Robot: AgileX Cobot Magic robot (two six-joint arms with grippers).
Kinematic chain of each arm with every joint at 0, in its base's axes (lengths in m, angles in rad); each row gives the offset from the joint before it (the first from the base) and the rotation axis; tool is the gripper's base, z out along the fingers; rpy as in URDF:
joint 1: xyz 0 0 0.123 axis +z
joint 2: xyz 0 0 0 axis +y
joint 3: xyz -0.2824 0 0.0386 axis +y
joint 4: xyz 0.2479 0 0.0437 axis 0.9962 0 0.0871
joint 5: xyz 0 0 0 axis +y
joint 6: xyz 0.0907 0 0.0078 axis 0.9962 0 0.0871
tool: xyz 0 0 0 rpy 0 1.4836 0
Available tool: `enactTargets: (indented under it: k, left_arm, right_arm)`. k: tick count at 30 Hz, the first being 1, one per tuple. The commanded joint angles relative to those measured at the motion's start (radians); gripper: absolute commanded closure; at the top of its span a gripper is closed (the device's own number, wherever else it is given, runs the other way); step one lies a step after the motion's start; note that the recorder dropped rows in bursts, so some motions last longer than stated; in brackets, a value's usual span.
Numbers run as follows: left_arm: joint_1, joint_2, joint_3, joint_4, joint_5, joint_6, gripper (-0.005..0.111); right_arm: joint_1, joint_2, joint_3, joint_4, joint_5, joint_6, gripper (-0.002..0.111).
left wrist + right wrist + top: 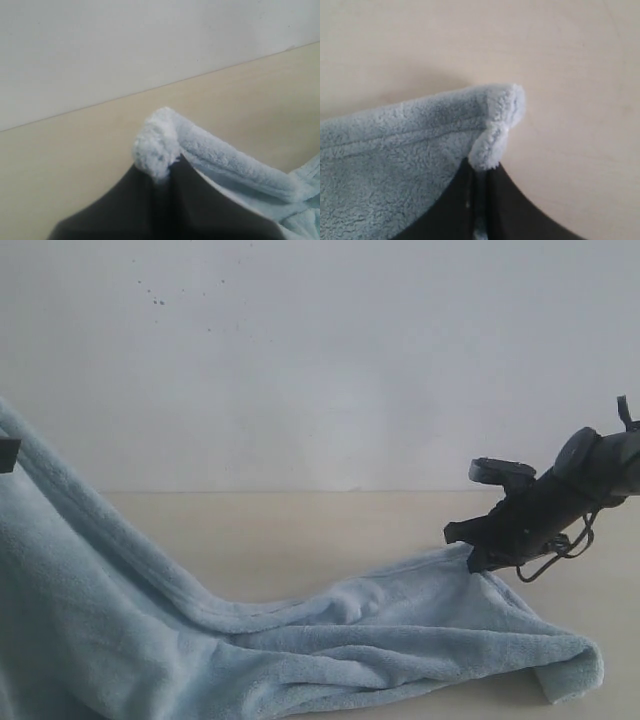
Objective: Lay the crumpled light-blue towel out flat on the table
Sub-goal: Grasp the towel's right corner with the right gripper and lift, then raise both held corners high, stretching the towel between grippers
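The light-blue towel (150, 640) hangs in a long sag across the table (330, 530), raised high at the left edge of the exterior view and low at the right. My left gripper (161, 172) is shut on a fluffy corner of the towel (157, 142); only a dark tip of it shows at the exterior view's left edge (8, 454). My right gripper (481, 170) is shut on another towel corner (497, 125), just above the table (570, 100). In the exterior view the right gripper (478, 558) pinches the towel's far edge. The towel's right end lies folded on the table (570, 670).
A white-grey wall (320, 350) with a few dark specks stands behind the table. Bare tabletop shows beyond the towel and right of it (615, 600). The right arm (560, 495) slants in from the right edge.
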Motion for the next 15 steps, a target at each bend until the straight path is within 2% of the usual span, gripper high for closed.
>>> enactTargets:
  k: [1, 15]
  left_arm:
    - [0.0, 0.002, 0.004, 0.038, 0.078, -0.016, 0.103]
    - [0.0, -0.058, 0.004, 0.048, 0.077, -0.02, 0.103]
  right_arm:
    - [-0.012, -0.052, 0.001, -0.007, -0.021, 0.021, 0.108]
    - [-0.067, -0.315, 0.001, -0.172, 0.109, 0.014, 0.108]
